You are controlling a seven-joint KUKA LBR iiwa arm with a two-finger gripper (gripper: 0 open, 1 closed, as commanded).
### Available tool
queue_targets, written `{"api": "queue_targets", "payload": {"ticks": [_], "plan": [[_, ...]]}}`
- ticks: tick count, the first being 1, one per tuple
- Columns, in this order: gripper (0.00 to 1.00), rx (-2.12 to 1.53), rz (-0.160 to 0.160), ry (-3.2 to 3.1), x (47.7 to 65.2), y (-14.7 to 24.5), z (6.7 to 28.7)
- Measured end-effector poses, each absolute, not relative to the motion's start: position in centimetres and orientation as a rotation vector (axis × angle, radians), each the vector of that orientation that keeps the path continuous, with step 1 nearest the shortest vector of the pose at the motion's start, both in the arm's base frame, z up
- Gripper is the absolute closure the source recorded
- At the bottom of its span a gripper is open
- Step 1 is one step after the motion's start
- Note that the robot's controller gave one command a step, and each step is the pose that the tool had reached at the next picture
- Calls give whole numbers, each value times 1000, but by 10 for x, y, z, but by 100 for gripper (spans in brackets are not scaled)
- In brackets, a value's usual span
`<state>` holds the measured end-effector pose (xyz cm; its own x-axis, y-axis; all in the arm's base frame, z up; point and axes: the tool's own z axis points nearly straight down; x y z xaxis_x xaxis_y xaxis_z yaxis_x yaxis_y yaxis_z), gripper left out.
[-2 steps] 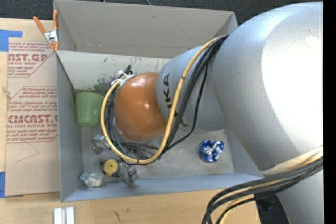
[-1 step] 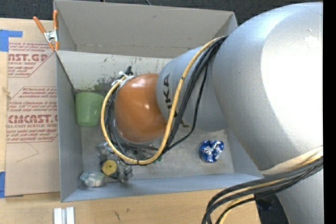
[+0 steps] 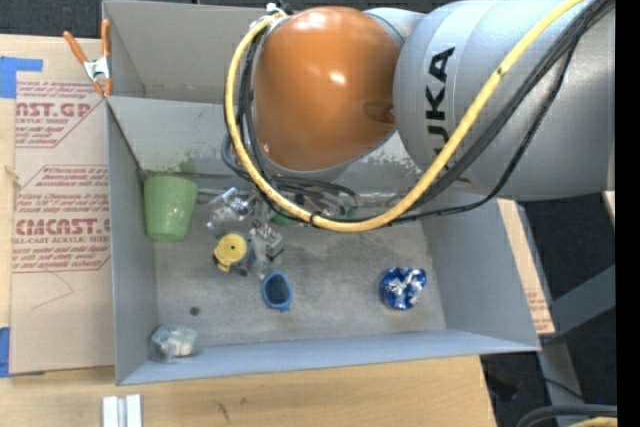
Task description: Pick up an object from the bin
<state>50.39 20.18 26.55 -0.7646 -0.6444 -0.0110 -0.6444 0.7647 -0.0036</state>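
Observation:
My gripper reaches down under the orange cover into the left middle of the bin. It is open, and I see nothing between its two metal fingertips. A small yellow round thing lies on the floor just below and left of the fingertips, close to the nearer one. A small blue oval thing rests a little further towards the front, below the gripper. A pale green cup lies on its side to the left of the gripper, against the bin's left wall.
A blue-and-white patterned ball sits at the front right of the floor. A crumpled grey-green lump lies in the front left corner. The arm and its orange cover hide the back and right of the bin.

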Motion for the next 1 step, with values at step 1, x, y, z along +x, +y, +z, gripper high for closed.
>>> {"api": "queue_targets", "payload": {"ticks": [1], "plan": [[100,-1142,3,2921,529,231,260]]}}
